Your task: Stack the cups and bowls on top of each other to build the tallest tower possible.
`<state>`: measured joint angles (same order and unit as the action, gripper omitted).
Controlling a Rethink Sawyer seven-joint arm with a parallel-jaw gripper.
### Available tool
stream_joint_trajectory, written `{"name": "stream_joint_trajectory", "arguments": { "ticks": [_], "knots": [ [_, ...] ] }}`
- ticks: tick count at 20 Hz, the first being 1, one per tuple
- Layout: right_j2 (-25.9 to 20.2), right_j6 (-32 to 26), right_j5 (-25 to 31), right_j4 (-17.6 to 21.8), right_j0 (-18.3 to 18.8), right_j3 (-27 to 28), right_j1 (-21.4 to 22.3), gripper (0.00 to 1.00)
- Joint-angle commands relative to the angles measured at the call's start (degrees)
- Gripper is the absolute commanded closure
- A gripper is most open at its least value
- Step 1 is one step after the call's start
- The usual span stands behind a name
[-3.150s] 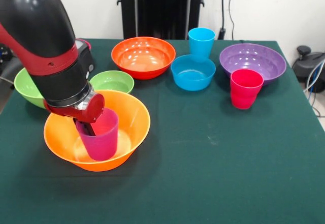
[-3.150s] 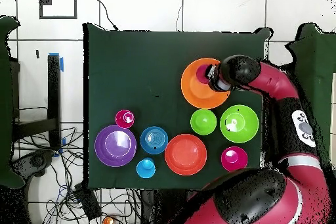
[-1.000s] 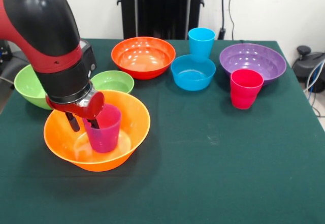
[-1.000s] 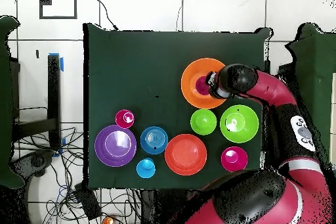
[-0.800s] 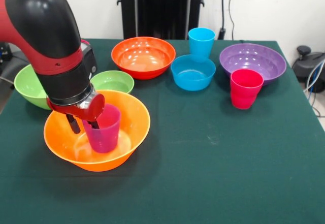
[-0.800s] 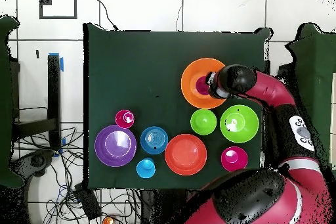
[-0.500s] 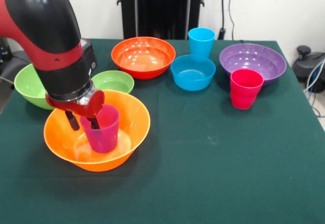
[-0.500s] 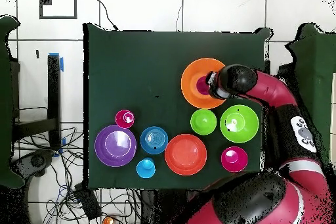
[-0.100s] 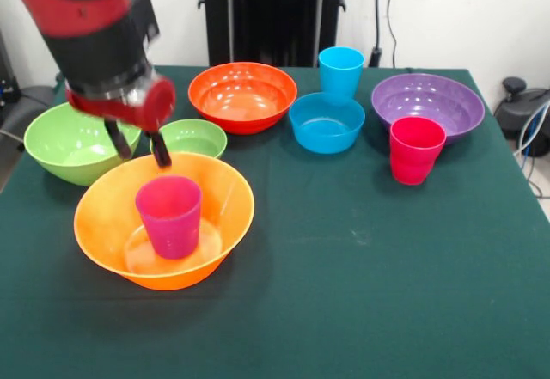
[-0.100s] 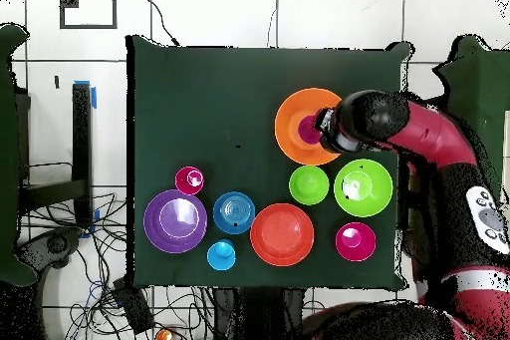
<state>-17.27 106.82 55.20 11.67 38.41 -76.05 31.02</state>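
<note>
The purple-magenta cup point(image 9: 170, 217) stands upright inside the large orange bowl point(image 9: 225, 192) at the front left. My gripper point(image 9: 143, 157) hangs open just above the bowl's far rim, clear of the cup, with nothing between its fingers point(image 9: 161, 150). In the overhead view the gripper point(image 10: 324, 128) sits over the right side of the orange bowl point(image 10: 294, 107), beside the cup point(image 10: 307, 131). The red-pink cup point(image 9: 416, 149) and the sky blue cup point(image 9: 341, 70) stand apart on the cloth.
A large lime green bowl point(image 9: 70, 143) and a small green bowl point(image 9: 192, 137) lie right behind the orange one. Further back are a red-orange bowl point(image 9: 242, 95), a blue bowl point(image 9: 326, 123) and a purple bowl point(image 9: 427, 104). A pink-red bowl point(image 10: 356, 241) shows only from overhead.
The gripper has lifted up and back off the purple-magenta cup, whose wall it straddled. The cup stays standing in the orange bowl.
</note>
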Motion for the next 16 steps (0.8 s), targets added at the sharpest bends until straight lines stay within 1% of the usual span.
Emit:
{"name": "stream_joint_trajectory", "arguments": {
  "ticks": [1, 2, 3, 7, 11, 12, 15, 16],
  "knots": [
    [0.36, 0.55, 8.53, -1.23, -1.26, -3.27, 5.24, 0.0],
    [0.13, 0.53, 9.83, -1.31, -1.42, -1.69, 4.76, 0.0],
    [-0.03, 0.56, 10.23, -1.54, -1.37, -1.65, 5.04, 0.0],
    [-0.72, 2.49, 10.07, -3.58, -1.66, -3.31, 6.12, 0.0],
    [-1.61, 6.59, 4.05, -6.94, -3.17, -6.69, 5.63, 0.0],
    [-1.18, 8.7, 2.07, -7.51, -4.35, -7.68, 6.0, 0.0],
    [0.74, 12.98, -0.85, -7.92, -7.6, -8.74, 6.98, 0.0],
    [1.65, 15.21, -2.43, -8.11, -8.98, -10.23, 7.95, 0.0]
  ]
}}
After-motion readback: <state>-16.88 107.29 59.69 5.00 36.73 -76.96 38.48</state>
